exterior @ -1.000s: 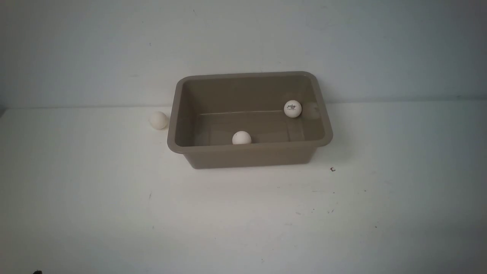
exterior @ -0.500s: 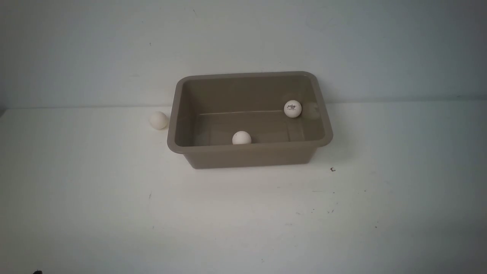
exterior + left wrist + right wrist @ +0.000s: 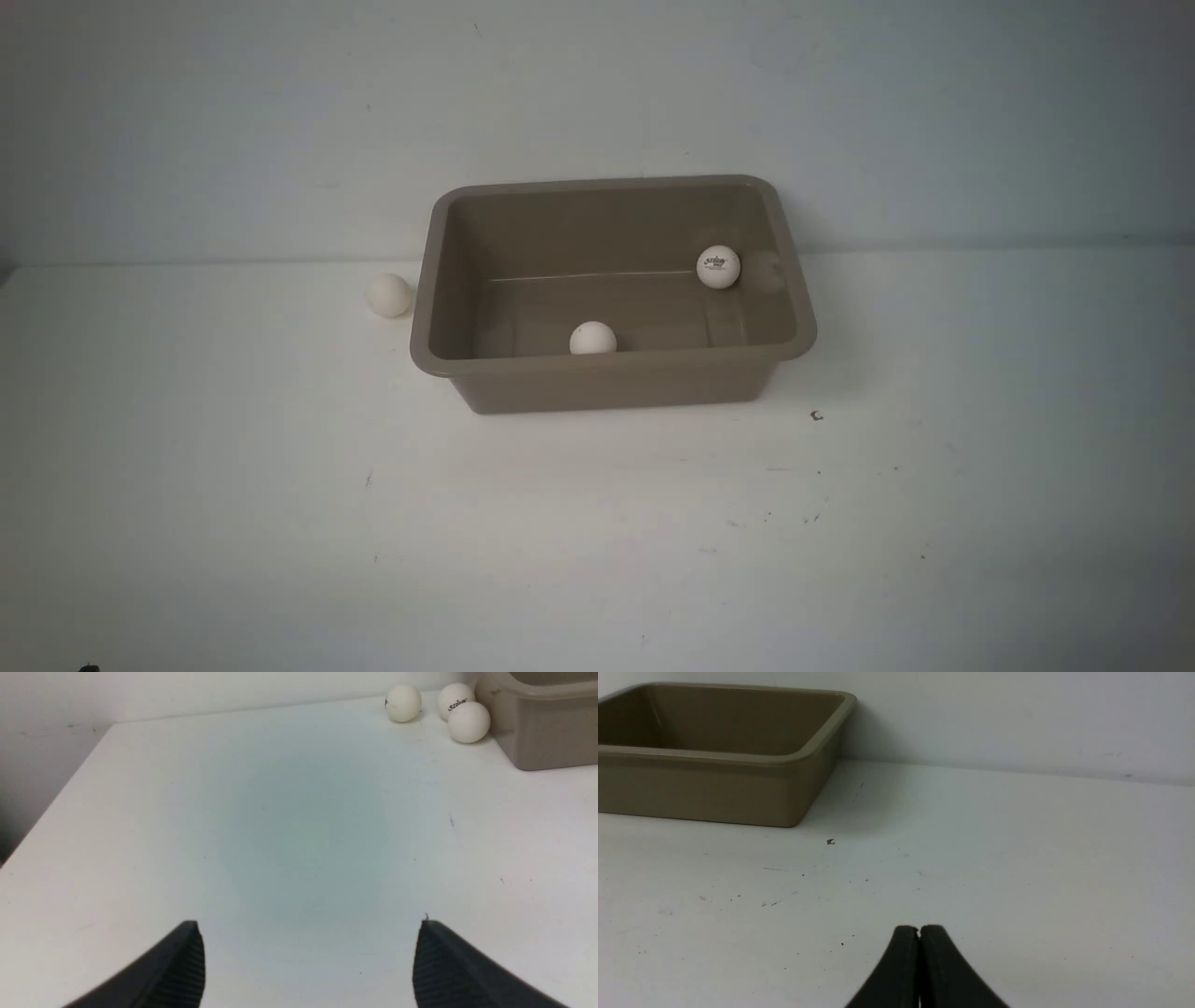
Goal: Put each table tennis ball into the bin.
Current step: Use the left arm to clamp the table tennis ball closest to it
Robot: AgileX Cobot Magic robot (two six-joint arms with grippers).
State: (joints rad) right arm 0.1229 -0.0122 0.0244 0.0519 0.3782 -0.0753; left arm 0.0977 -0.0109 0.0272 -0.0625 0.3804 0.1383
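Note:
In the front view the taupe bin [image 3: 607,364] stands by the back wall. Two white table tennis balls lie inside it: a plain ball [image 3: 592,338] at the near wall and a ball with a logo [image 3: 718,267] at the far right. A third ball [image 3: 388,295] rests on the table left of the bin. The left wrist view shows three balls [image 3: 468,722] [image 3: 455,700] [image 3: 403,703] clustered on the table beside the bin's wall [image 3: 542,732]. My left gripper [image 3: 308,926] is open and empty, far from them. My right gripper [image 3: 919,928] is shut, with the bin [image 3: 714,788] ahead of it.
The white table [image 3: 597,541] meets a pale wall just behind the bin. A tiny dark speck [image 3: 816,415] lies near the bin's front right corner. The table's edge [image 3: 51,812] drops away in the left wrist view.

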